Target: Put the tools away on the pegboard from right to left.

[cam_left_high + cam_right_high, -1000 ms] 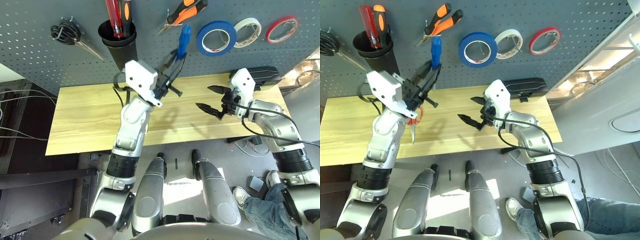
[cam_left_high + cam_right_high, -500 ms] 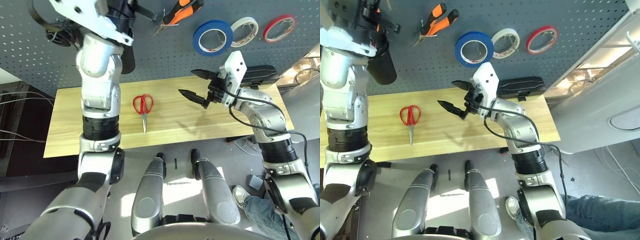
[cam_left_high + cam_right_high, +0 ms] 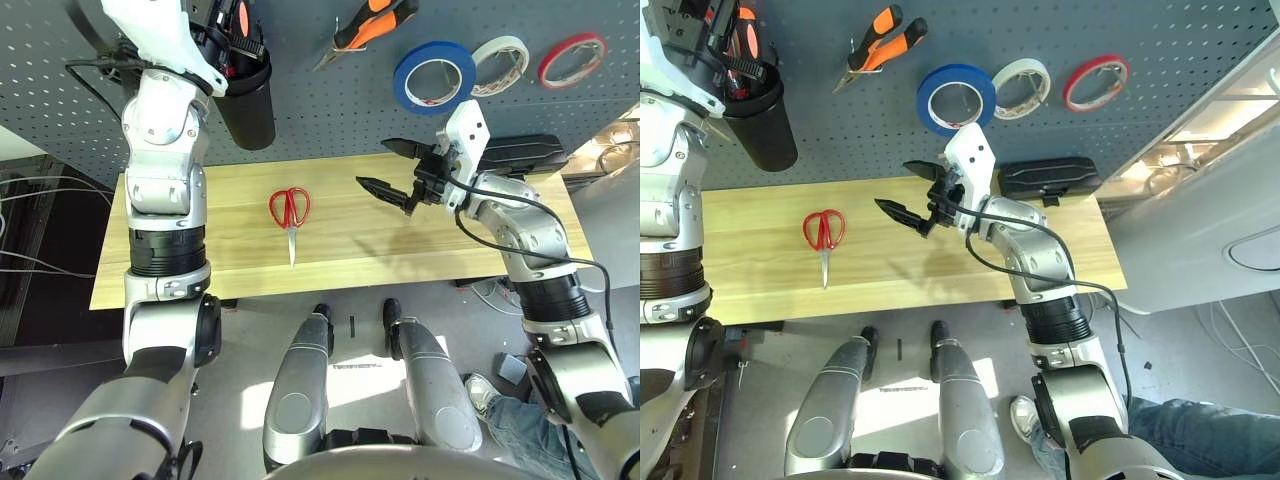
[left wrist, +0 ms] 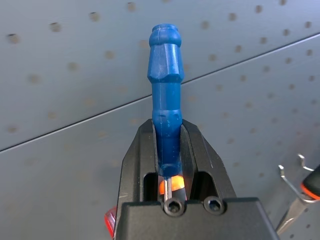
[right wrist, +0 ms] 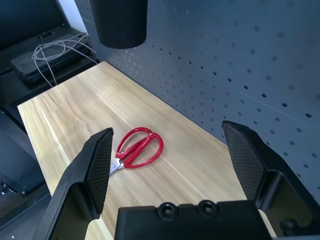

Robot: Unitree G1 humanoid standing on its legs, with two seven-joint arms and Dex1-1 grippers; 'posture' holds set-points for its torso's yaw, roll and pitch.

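My left gripper [image 4: 167, 131] is shut on the small blue-handled screwdriver [image 4: 166, 75], raised high against the pegboard [image 3: 330, 110] at the mouth of the black cup [image 3: 247, 100]. Red-handled scissors [image 3: 290, 210] lie flat on the wooden table [image 3: 235, 260], also seen past my right gripper's fingers [image 5: 100, 165]. My right gripper [image 3: 392, 168] hovers open over the table to the right of the scissors, holding nothing. The orange-and-black pliers [image 3: 370, 22] and the wide blue tape roll [image 3: 432, 76] hang on the pegboard.
A white tape roll [image 3: 497, 63] and a red one [image 3: 570, 58] hang right of the blue roll. Red and orange screwdriver handles [image 3: 740, 35] stick out of the cup. A black case [image 3: 522, 150] lies at the table's back right. Black-handled scissors hang left of the cup.
My left arm has swung the blue screwdriver up and left from above the table to the cup, uncovering the scissors. My right gripper has shifted left and a little up, still open.
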